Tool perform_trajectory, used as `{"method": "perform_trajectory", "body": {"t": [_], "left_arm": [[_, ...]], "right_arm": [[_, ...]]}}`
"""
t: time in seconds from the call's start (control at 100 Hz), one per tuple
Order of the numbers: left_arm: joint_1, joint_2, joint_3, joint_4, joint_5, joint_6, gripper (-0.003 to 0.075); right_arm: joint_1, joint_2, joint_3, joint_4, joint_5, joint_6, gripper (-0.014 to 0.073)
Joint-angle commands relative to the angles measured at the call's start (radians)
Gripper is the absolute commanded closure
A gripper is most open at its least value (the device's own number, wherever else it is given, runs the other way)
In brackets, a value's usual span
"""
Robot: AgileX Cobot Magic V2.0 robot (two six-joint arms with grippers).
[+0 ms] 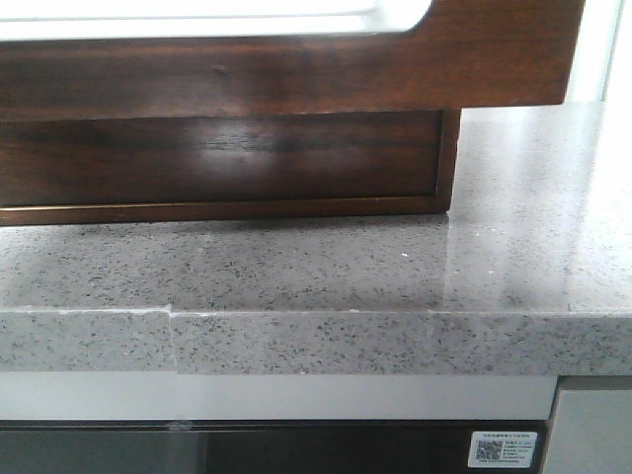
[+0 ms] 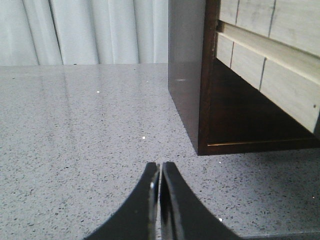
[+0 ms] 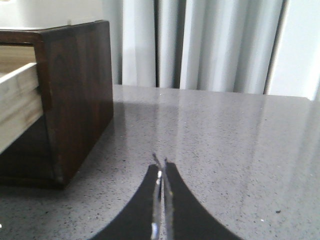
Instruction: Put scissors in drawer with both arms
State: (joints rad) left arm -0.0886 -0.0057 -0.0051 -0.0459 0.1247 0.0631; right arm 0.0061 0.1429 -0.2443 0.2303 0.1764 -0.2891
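The drawer is dark brown glossy wood, and its front has a wide round-cornered cutout showing white. It stands pulled out, overhanging its cabinet. Its pale wood side shows in the left wrist view and in the right wrist view. My left gripper is shut and empty, low over the counter beside the cabinet's left corner. My right gripper is shut beside the cabinet's right side, with only a thin shiny sliver between its fingers. No scissors show in any view. Neither gripper shows in the front view.
The dark cabinet stands on a grey speckled stone counter whose front edge is near the camera. White curtains hang behind. Bare counter lies ahead of each gripper.
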Motion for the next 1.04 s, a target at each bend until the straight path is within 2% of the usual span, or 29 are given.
{"method": "perform_trajectory", "body": {"t": [0.0,0.11,0.16,0.31,0.36,1.03], "left_arm": [[-0.003,-0.030,0.036,-0.007,-0.087,-0.013,0.0741],[-0.003,-0.030,0.036,-0.007,-0.087,-0.013,0.0741],[-0.003,-0.030,0.036,-0.007,-0.087,-0.013,0.0741],[-0.003,-0.030,0.036,-0.007,-0.087,-0.013,0.0741],[-0.003,-0.030,0.036,-0.007,-0.087,-0.013,0.0741],[-0.003,-0.030,0.036,-0.007,-0.087,-0.013,0.0741]], "right_arm": [[-0.007,-0.034,0.047,-0.058,-0.167,0.062,0.0662],[-0.006,-0.098,0.128,-0.223,-0.225,0.280,0.0662],[-0.007,-0.123,0.158,-0.264,-0.233,0.327,0.0662],[-0.006,-0.176,0.275,-0.271,-0.348,0.329,0.0662],[-0.006,-0.176,0.268,-0.269,-0.295,0.329,0.0662],[-0.006,-0.176,0.271,-0.272,-0.285,0.329,0.0662]]}}
